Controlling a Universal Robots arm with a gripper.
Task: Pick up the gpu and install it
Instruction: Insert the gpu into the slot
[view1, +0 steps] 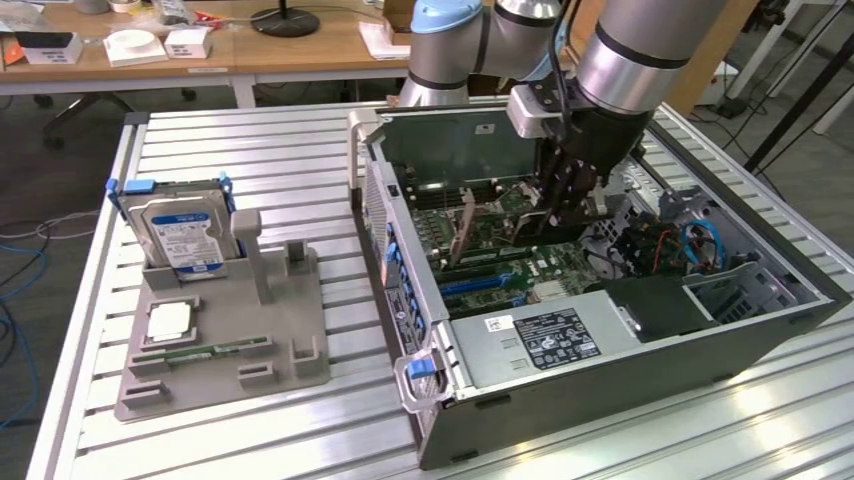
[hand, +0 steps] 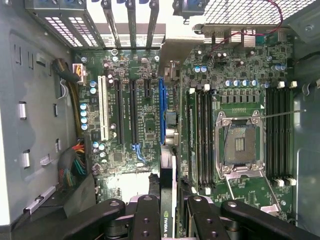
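Slatted worktop (view1: 267, 150) carries one open computer case (view1: 641, 350); inside, the end effector (view1: 567, 215) clamps one gpu (hand: 166, 200) edge-on.

Case (view1: 747, 340) and parts holder (view1: 227, 375) on one table (view1: 267, 140)

On the table, the parts holder lies at the exterior view's left and the computer case stands beside it at the right. In the holder a hard drive (view1: 184, 235) stands upright at the back, a processor chip (view1: 170, 320) lies before it, and a memory stick (view1: 200, 350) before the chip. Inside the case a power supply box (view1: 547, 335) sits at the front, the main board (hand: 145, 125) behind it. The gripper (view1: 547, 225) hangs over this board with the graphics card (hand: 166, 225) between its fingers (hand: 147, 215), in line with a long slot (hand: 161, 110).
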